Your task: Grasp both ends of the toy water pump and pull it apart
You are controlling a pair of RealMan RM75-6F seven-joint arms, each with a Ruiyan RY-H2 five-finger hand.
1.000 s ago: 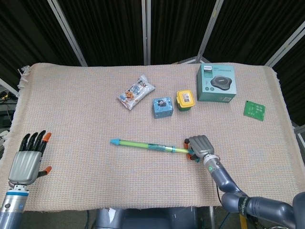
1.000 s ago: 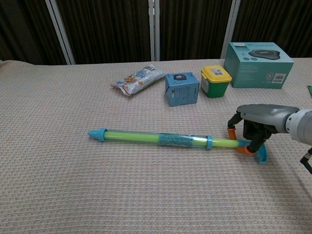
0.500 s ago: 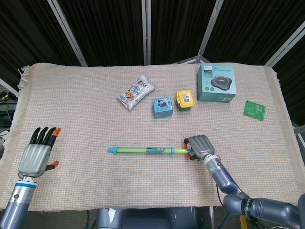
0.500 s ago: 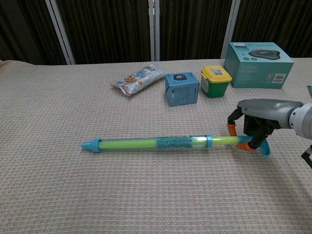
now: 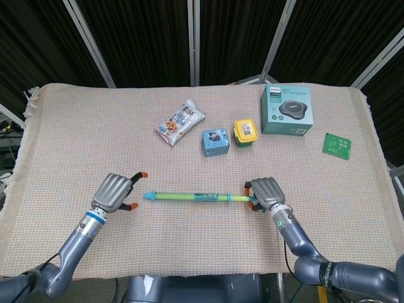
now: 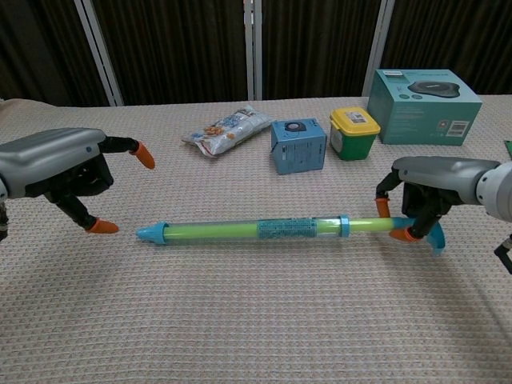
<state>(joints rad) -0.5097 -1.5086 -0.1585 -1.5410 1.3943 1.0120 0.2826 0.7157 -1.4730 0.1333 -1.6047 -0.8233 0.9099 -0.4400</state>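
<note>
The toy water pump (image 5: 192, 197) (image 6: 256, 230) is a green tube with blue ends, lying left to right on the woven tablecloth. My right hand (image 5: 265, 192) (image 6: 424, 192) grips its right handle end, fingers curled around it. My left hand (image 5: 115, 193) (image 6: 60, 168) is just left of the pump's blue nozzle tip (image 5: 149, 196) (image 6: 149, 234), a small gap away, with fingers apart and nothing in them.
Behind the pump stand a snack bag (image 5: 180, 121), a blue cube box (image 5: 215, 142), a yellow-lidded green tub (image 5: 245, 132) and a teal carton (image 5: 286, 109). A green packet (image 5: 336, 145) lies at the far right. The tablecloth's front edge (image 5: 189, 271) is near.
My left hand has swept in from the table's left edge to just beside the nozzle tip. The pump has swung level, with my right hand still holding its handle end.
</note>
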